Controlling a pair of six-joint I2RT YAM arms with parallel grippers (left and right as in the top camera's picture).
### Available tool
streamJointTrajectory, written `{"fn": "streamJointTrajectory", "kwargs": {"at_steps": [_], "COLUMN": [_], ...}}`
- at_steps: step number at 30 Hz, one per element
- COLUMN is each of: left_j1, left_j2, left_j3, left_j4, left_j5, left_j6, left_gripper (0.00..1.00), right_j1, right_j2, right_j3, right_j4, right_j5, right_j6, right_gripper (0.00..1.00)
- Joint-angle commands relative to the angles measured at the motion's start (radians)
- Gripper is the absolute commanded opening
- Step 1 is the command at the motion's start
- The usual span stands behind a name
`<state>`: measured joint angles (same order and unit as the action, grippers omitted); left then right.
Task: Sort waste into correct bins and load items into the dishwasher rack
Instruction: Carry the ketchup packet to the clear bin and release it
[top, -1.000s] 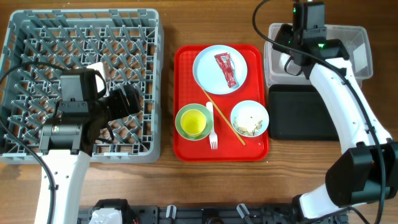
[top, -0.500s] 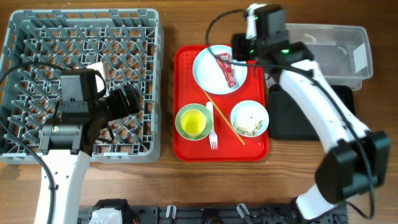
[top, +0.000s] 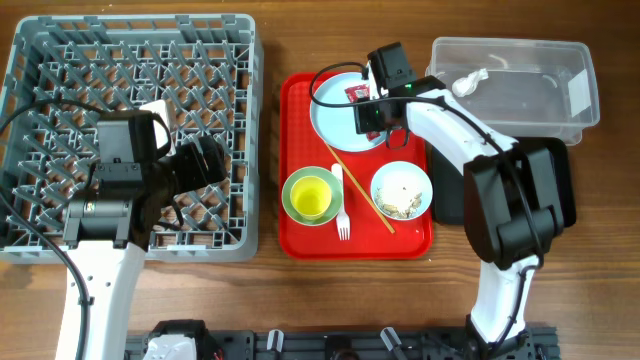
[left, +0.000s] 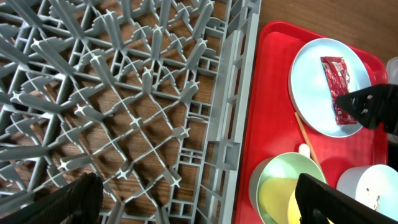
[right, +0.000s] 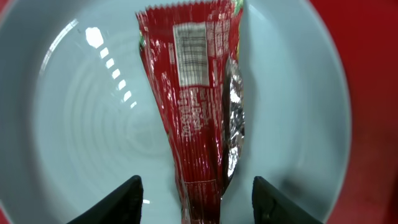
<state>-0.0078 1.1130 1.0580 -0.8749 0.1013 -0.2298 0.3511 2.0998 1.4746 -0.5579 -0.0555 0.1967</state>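
A red wrapper (right: 199, 112) lies on the light-blue plate (top: 335, 120) at the back of the red tray (top: 295, 235). My right gripper (right: 198, 186) hangs low over the plate, open, with one finger on each side of the wrapper's near end. A crumpled white napkin (top: 468, 82) rests in the clear tub (top: 540, 100). The black tray (top: 447, 200) is partly hidden by my right arm. My left gripper (left: 199, 199) hovers wide open over the grey dishwasher rack (top: 60, 80), holding nothing.
On the red tray sit a pale green bowl with a yellow-green cup inside (top: 312, 197), a light-blue bowl holding rice scraps (top: 401, 190), a white fork (top: 342, 215) and wooden chopsticks (top: 360, 190). The rack's right wall (left: 233, 124) runs beside the tray.
My right arm swung left from the clear tub to the plate and came down around the wrapper. The napkin now shows in the tub. The left arm has not moved.
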Motion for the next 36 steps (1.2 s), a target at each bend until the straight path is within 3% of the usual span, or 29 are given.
{"fn": "streamJointTrajectory", "kwargs": {"at_steps": [1, 5, 13, 17, 25, 27, 28, 29, 31, 33, 36], "left_j1": [0.004, 0.004, 0.004, 0.004, 0.004, 0.004, 0.004, 0.004, 0.004, 0.004, 0.004], "left_j2": [-0.004, -0.004, -0.004, -0.004, -0.004, -0.004, -0.004, -0.004, -0.004, -0.004, -0.004], "left_j3": [0.019, 0.019, 0.019, 0.019, 0.019, 0.019, 0.019, 0.019, 0.019, 0.019, 0.019], "left_j4": [0.003, 0.003, 0.002, 0.002, 0.003, 0.003, 0.003, 0.003, 0.003, 0.002, 0.002], "left_j5": [-0.01, -0.01, -0.01, -0.01, -0.01, -0.01, -0.01, -0.01, -0.01, -0.01, -0.01], "left_j6": [0.013, 0.013, 0.013, 0.013, 0.013, 0.013, 0.013, 0.013, 0.013, 0.013, 0.013], "left_gripper": [1.0, 1.0, 1.0, 1.0, 1.0, 1.0, 1.0, 1.0, 1.0, 1.0, 1.0], "right_j1": [0.008, 0.008, -0.021, -0.087, -0.24, -0.264, -0.274, -0.281, -0.287, -0.287, -0.287], "right_j2": [0.016, -0.002, -0.228, -0.391, -0.385, -0.375, -0.375, -0.376, -0.388, -0.414, -0.467], "right_j3": [-0.003, -0.003, -0.002, -0.002, -0.004, -0.004, -0.004, -0.004, -0.003, -0.003, -0.003], "right_j4": [-0.001, -0.005, -0.008, -0.051, -0.207, -0.187, -0.163, -0.138, -0.113, -0.113, -0.15], "right_j5": [-0.021, -0.021, 0.071, 0.266, 0.301, 0.276, 0.254, 0.233, 0.21, 0.175, 0.04], "right_j6": [0.017, 0.043, 0.073, 0.22, 0.434, 0.433, 0.434, 0.431, 0.393, 0.325, 0.216], "right_gripper": [0.32, 0.04, 0.04, 0.04, 0.05, 0.26, 0.43, 0.49, 0.73, 0.82, 0.84]}}
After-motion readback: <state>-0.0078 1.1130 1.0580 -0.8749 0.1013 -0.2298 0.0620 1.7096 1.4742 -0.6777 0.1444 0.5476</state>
